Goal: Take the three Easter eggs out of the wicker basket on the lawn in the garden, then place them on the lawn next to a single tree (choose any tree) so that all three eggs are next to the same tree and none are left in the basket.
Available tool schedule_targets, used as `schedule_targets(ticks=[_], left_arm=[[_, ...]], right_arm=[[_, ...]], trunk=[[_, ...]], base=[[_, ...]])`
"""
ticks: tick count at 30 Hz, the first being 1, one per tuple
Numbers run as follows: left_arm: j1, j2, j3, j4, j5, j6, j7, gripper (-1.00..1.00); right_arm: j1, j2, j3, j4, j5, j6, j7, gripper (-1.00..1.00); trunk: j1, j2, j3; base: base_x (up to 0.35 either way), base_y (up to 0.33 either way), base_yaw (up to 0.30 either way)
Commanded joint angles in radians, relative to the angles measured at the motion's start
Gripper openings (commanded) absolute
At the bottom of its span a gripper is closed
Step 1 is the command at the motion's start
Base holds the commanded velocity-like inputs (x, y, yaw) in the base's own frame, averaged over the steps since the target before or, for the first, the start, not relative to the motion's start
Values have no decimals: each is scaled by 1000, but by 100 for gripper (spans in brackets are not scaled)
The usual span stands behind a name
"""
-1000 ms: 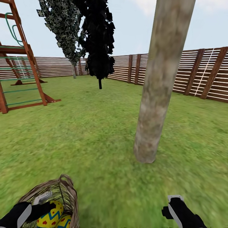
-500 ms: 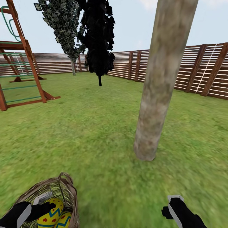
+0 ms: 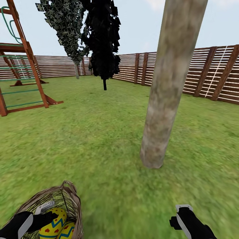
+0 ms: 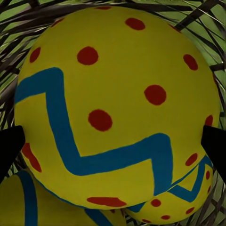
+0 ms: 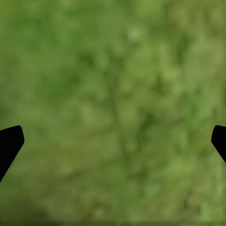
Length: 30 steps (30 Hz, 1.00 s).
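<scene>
Down in the basket: the left gripper sits deep inside the wicker basket, its jaws spread to either side of the top egg — dark tips show at both flanks, and I cannot tell whether they touch the shell.
Step in hand: gripping the 1st egg, I judge. Close squarely across its widest part, then lift straight up so the loop handle at the rim is not snagged.
Basket contents: 3 eggs — the second egg and the third egg lie under the top one, touching it.
Basket place: on the lawn, near the tree.
Right gripper: jaws spread, nothing between them, over bare grass.
</scene>
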Motion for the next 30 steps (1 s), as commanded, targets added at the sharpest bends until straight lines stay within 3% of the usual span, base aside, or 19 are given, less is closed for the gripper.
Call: schedule_targets(ticks=[1,19,23,25,30], left_arm=[[0,-1,6,0,-2,7,-3,-100],[0,-9,5,1,-2,10,-1,-100],[0,-8,18,5,-2,13,0,-100],[0,-8,55,6,-2,13,-1,-100],[0,-15,62,6,-2,13,-1,-100]], right_arm=[[0,0,2,-1,-2,5,-4,100],[0,0,2,-1,-2,5,-4,100],[0,0,2,-1,-2,5,-4,100],[0,0,2,-1,-2,4,-4,100],[0,0,3,-1,-2,4,-4,100]], trunk=[[0,0,-1],[0,0,-1],[-2,1,14],[-3,1,22],[-5,2,42]], base=[[0,0,0],[0,0,0],[-2,0,0],[-255,0,0],[-311,0,0]])
